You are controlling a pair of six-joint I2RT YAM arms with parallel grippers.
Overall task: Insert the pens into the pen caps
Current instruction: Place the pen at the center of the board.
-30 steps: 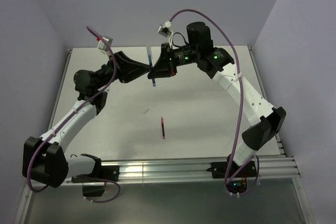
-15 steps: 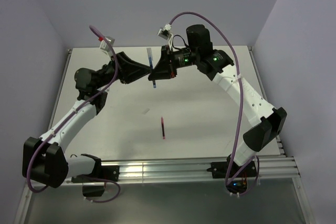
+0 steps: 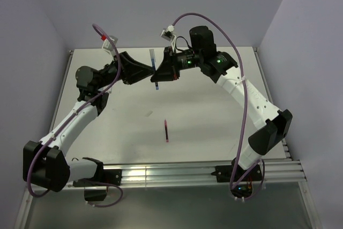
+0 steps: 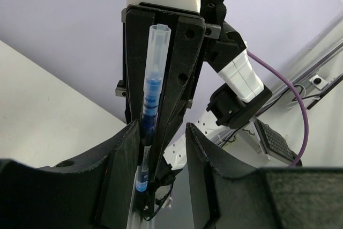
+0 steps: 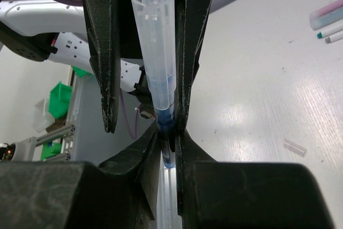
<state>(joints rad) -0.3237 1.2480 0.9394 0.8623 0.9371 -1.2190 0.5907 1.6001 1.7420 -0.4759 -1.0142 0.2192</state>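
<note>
A: What's over the worktop (image 3: 214, 116)?
B: The right gripper (image 5: 167, 138). It is closed tight on a blue pen (image 4: 151, 95). The pen stands up, with a clear cap (image 5: 154, 36) on top.
A: And the left gripper (image 4: 162, 128)?
B: Partly open around the pen, not squeezing it.

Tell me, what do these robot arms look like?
The left arm and right arm are white tubes with chunky black joints. A purple cable loops along each. Each ends in two flat black fingers; green lights glow near the right wrist.
</note>
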